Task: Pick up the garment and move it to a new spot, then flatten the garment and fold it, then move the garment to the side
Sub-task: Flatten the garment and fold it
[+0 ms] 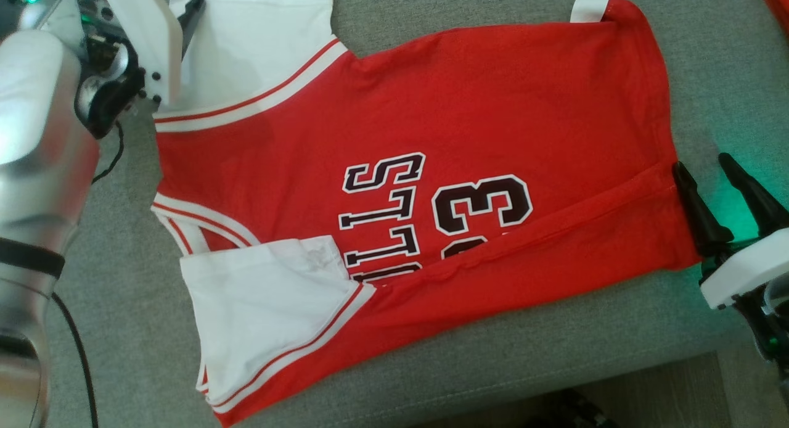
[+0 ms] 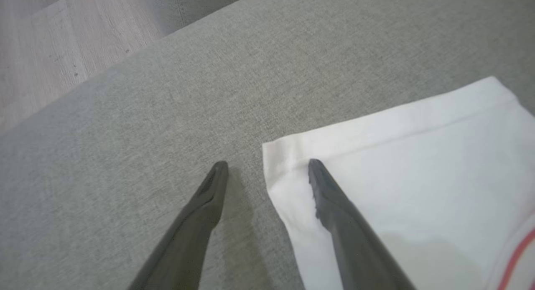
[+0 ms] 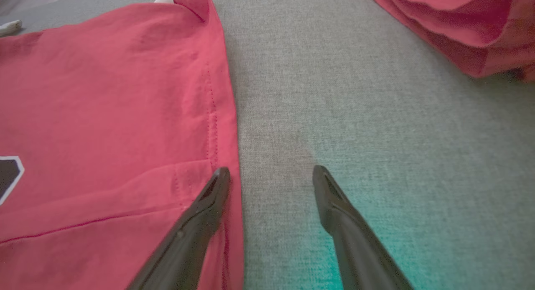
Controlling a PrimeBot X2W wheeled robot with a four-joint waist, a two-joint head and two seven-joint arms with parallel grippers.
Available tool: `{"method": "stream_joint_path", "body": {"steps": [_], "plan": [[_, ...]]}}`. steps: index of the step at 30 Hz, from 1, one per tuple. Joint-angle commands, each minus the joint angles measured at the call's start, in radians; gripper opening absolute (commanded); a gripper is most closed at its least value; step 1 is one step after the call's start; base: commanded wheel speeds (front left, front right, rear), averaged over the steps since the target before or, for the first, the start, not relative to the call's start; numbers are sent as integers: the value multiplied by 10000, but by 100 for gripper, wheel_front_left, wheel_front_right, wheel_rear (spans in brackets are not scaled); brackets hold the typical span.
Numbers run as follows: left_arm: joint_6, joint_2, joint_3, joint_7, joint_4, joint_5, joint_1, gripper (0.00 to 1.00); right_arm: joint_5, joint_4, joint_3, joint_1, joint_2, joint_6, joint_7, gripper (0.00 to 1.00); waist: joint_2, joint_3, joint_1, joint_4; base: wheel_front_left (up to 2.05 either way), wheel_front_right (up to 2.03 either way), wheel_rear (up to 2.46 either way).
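Jersey (image 1: 431, 138) lies flat on the grey cushion (image 1: 709, 76), near long side already folded over its lettering; my left tool (image 2: 267, 164) spread astride the far white sleeve (image 2: 418, 177) corner, right tool (image 3: 271, 171) spread astride the hem (image 3: 217, 114), so I judge further folds and moving aside remain

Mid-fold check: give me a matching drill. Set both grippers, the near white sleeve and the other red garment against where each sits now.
1 left gripper
2 right gripper
3 near white sleeve
4 second red garment

A at the jersey's red hem edge
B apart, on the grey cushion
C at the far white sleeve's corner
D folded in onto the red front

Pairs: 1-C, 2-A, 3-D, 4-B
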Motion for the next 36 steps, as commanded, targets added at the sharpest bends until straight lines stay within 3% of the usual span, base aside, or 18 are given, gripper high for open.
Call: {"method": "stream_joint_path", "body": {"steps": [1,17,18,19,20,21,22,23,24,25,31,36], "plan": [[13,508,116,-122,-30,-58,-576,100,-61,-223,84,69,-172,67,-149,100,0,-20,-1,-8,0,0,0],[12,448,-1015,-776,1466,-635,-1170,100,-183,-255,142,22,-186,67,-105,100,0,40,-1,-127,0,0,0],[12,438,-1107,-760,1503,-695,-1183,96,-182,-264,130,31,-195,67,-100,100,0,41,-1,-133,0,0,0],[12,442,-1187,-774,1532,-752,-1198,66,-182,-276,118,38,-200,67,-94,100,0,39,-1,-139,0,0,0],[12,453,-1261,-800,1559,-808,-1212,47,-187,-287,110,42,-205,67,-86,100,0,34,-1,-150,0,0,0],[12,464,-1340,-816,1581,-869,-1220,39,-192,-298,105,43,-210,67,-75,100,0,30,-1,-162,0,0,0],[12,464,-1340,-816,1581,-869,-1220,39,-192,-298,105,43,-210,67,-75,100,0,30,-1,-162,0,0,0],[12,476,-1414,-835,1602,-928,-1230,22,-194,-310,101,40,-216,67,-62,100,0,29,-1,-171,0,0,0],[12,476,-1488,-844,1615,-1005,-1229,16,-195,-322,99,34,-220,67,-53,100,0,28,-1,-180,0,0,0],[12,471,-1575,-809,1624,-1094,-1215,0,-200,-335,106,23,-220,67,-39,100,0,25,-1,-193,0,0,0],[12,686,-2132,-1385,1426,-1364,-1314,0,-21,-725,315,-578,-275,67,91,100,0,-38,-1,-231,0,0,0],[12,714,-2540,-2119,1059,-1454,-1414,0,-1,-684,632,-2079,-477,67,693,100,0,-259,-1,-51,0,0,0]]}}
